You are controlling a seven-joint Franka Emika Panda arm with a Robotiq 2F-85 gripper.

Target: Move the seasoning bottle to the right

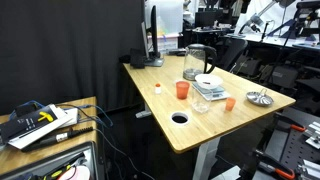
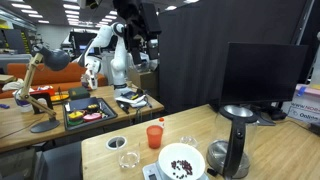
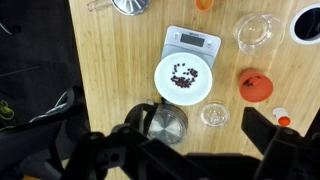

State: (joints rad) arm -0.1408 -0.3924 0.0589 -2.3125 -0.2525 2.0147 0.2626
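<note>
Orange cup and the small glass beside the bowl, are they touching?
Apart. The wrist view shows bare wood between the orange cup and the glass.

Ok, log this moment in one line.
gripper: open, empty, high over table | seasoning bottle: on table | wrist view: kettle, bowl on scale

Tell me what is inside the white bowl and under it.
The white bowl holds scattered dark bits. It rests on a scale, whose platform it mostly covers; what the bits are is unclear.
</note>
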